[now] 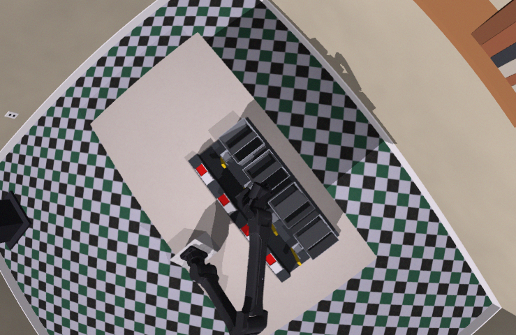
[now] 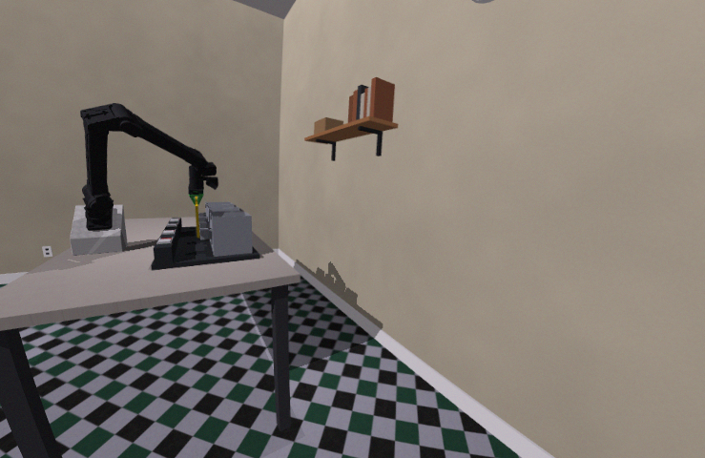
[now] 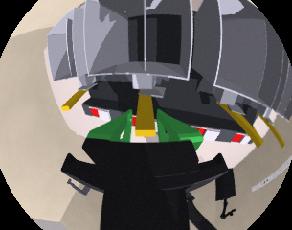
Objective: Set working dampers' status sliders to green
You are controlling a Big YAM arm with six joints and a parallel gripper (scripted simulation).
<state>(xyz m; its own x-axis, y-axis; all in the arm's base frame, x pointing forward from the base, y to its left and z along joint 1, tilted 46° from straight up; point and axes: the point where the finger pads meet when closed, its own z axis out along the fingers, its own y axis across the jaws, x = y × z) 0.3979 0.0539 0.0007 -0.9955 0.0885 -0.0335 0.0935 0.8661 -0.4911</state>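
Four grey box dampers stand in a row on a black base point(image 1: 227, 183) point(image 2: 201, 262): the first point(image 1: 240, 142), the second point(image 1: 266, 167) point(image 3: 155, 33), the third point(image 1: 292, 203) and the fourth point(image 1: 315, 236). In front of them, all sliders show red: the first point(image 1: 202, 169), second point(image 1: 223, 199), third point(image 1: 245, 229) and fourth point(image 1: 270, 259). My gripper point(image 2: 195, 200) point(image 3: 145, 113) has green fingers. It hangs over the second damper's yellow lever point(image 2: 196, 223) point(image 3: 145, 111), partly open, with a finger on each side of the lever. I cannot see the fingers pressing it.
Yellow levers of the neighbouring dampers point(image 1: 223, 163) point(image 1: 274, 231) point(image 1: 295, 258) stick out beside the boxes. The arm's grey pedestal point(image 2: 98, 235) stands at the table's far end. The wall runs close behind the dampers, with a shelf point(image 2: 353, 129) high up.
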